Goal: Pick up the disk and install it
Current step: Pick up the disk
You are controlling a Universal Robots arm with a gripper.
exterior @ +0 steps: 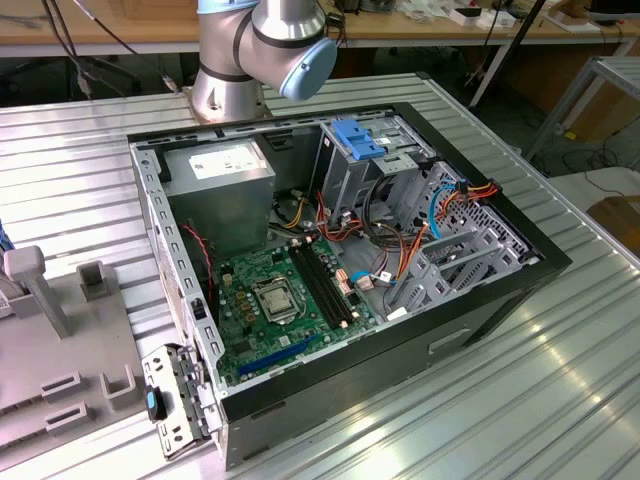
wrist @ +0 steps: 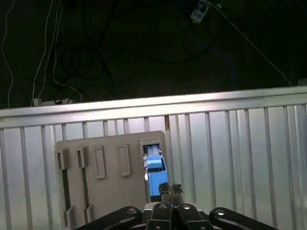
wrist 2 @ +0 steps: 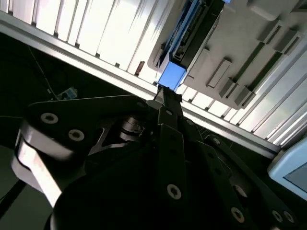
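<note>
Gripper (wrist: 171, 188) looks pinched closed, nothing in it. The disk (wrist: 154, 167) stands in a slot of the grey holder (wrist: 108, 196), just beside the fingertips.

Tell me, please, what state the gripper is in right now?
Gripper: shut, fingertips together, holding nothing, close to the disk standing in the grey holder.

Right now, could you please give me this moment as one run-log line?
gripper: near disk, jaws shut | disk: in grey holder slot, not installed
</note>
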